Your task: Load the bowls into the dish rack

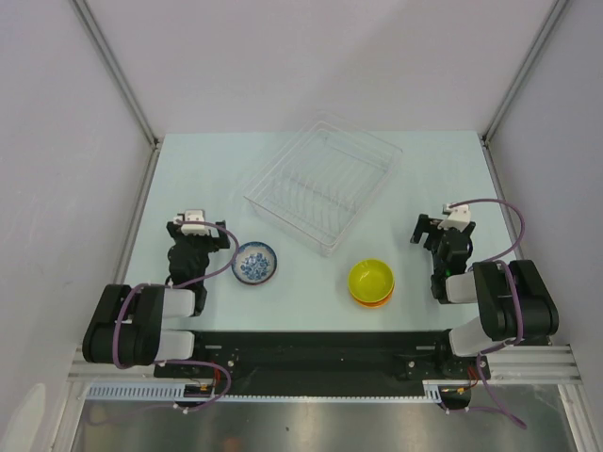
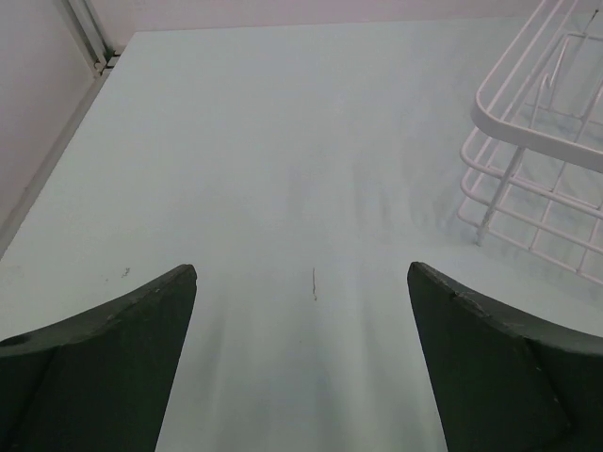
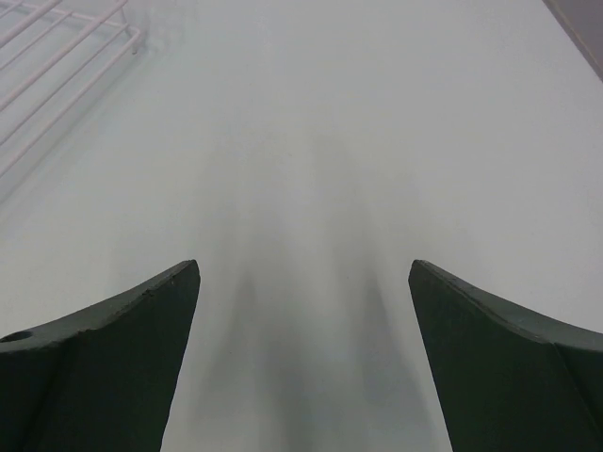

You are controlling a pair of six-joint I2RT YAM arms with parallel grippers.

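The clear dish rack (image 1: 323,185) with thin upright prongs stands at the table's back middle; its corner shows in the left wrist view (image 2: 542,151) and the right wrist view (image 3: 57,66). A white bowl with blue pattern (image 1: 254,263) sits near the front left. A yellow-green bowl (image 1: 371,279) sits stacked on an orange one (image 1: 373,301) at the front right; any red bowl under them is hidden. My left gripper (image 1: 196,224) is open and empty, left of the patterned bowl. My right gripper (image 1: 441,229) is open and empty, right of the stack.
Grey enclosure walls and metal posts (image 1: 122,85) bound the pale table on three sides. Bare table lies between the fingers in both wrist views.
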